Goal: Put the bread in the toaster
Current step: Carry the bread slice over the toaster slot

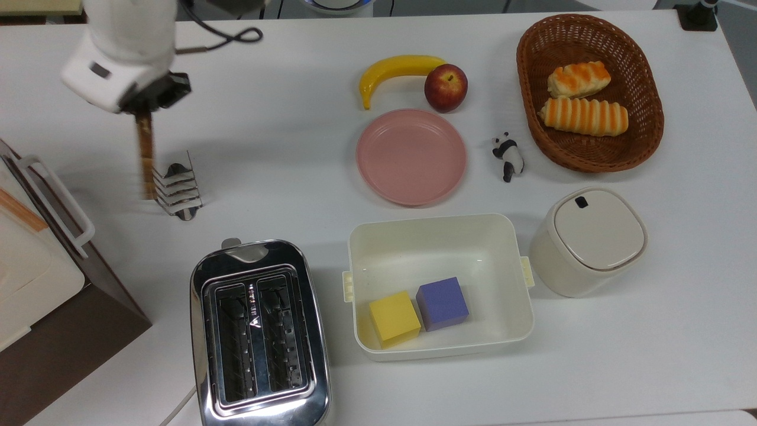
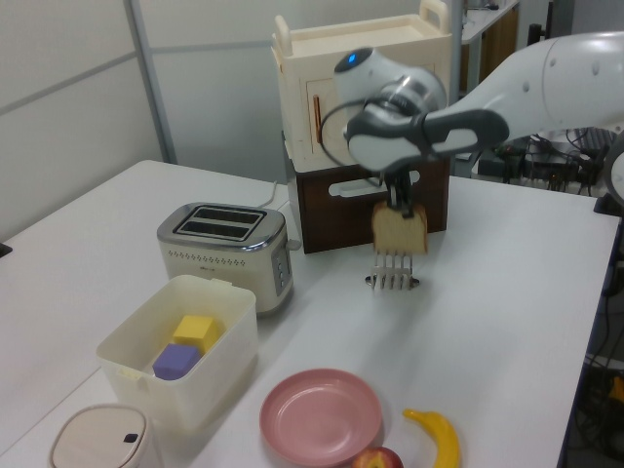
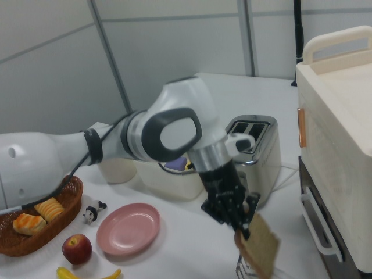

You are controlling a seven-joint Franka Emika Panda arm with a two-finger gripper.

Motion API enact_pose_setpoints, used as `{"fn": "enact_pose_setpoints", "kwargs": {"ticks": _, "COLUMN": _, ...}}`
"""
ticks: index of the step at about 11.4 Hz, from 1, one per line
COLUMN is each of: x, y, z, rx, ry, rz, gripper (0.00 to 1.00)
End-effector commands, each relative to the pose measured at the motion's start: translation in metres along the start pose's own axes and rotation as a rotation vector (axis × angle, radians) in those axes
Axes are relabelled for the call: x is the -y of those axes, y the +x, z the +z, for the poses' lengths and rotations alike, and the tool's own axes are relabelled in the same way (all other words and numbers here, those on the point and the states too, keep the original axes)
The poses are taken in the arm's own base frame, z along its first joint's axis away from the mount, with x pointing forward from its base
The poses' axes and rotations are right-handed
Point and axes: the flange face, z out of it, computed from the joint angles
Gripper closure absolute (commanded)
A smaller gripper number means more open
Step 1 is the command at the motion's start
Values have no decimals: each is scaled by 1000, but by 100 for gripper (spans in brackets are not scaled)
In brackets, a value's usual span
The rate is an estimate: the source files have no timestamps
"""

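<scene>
Gripping the bread (image 2: 399,230) by its top edge, the gripper (image 2: 400,207) holds the slice upright in the air, its fingers clamped on the crust. Directly below the gripper in the left view stands the small wire rack (image 2: 393,274) — bare, with the slice's lower edge just above its prongs. In the top view the slice shows edge-on as a thin brown strip (image 1: 145,155) hanging from the gripper (image 1: 144,116), with the rack (image 1: 176,189) just to the top view's right of it. The chrome toaster (image 1: 259,334) sits well apart from the gripper, toward the bottom of the top view, both slots open and dark. In the right view the bread (image 3: 259,247) hangs tilted beneath the gripper (image 3: 241,231) — the toaster (image 3: 256,150) stands behind it.
</scene>
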Motion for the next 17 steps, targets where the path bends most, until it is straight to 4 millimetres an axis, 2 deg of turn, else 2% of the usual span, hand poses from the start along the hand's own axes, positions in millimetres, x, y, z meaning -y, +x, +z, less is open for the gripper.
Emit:
{"fn": "enact_pose_setpoints", "kwargs": {"ticks": 1, "x": -9, "y": -1, "z": -52, "rx": -133, "ry": 30, "rz": 36, "gripper": 100}}
{"fn": "enact_pose_setpoints", "kwargs": {"ticks": 3, "x": 7, "y": 11, "z": -81, "rx": -212, "ry": 106, "rz": 104, "gripper": 100}}
{"fn": "enact_pose_setpoints", "kwargs": {"ticks": 6, "x": 12, "y": 22, "z": -137, "rx": -400, "ry": 192, "rz": 222, "gripper": 100}}
{"fn": "enact_pose_setpoints", "kwargs": {"ticks": 8, "x": 7, "y": 26, "z": -170, "rx": -542, "ry": 223, "rz": 327, "gripper": 100}}
{"fn": "enact_pose_setpoints", "kwargs": {"ticks": 10, "x": 26, "y": 47, "z": -193, "rx": -671, "ry": 201, "rz": 355, "gripper": 100}}
{"fn": "enact_pose_setpoints", "kwargs": {"ticks": 13, "x": 60, "y": 94, "z": -190, "rx": -794, "ry": 186, "rz": 361, "gripper": 100}}
{"fn": "enact_pose_setpoints", "kwargs": {"ticks": 15, "x": 86, "y": 125, "z": -174, "rx": -825, "ry": 184, "rz": 336, "gripper": 100}}
{"fn": "enact_pose_setpoints", "kwargs": {"ticks": 17, "x": 101, "y": 143, "z": -156, "rx": -806, "ry": 196, "rz": 331, "gripper": 100}}
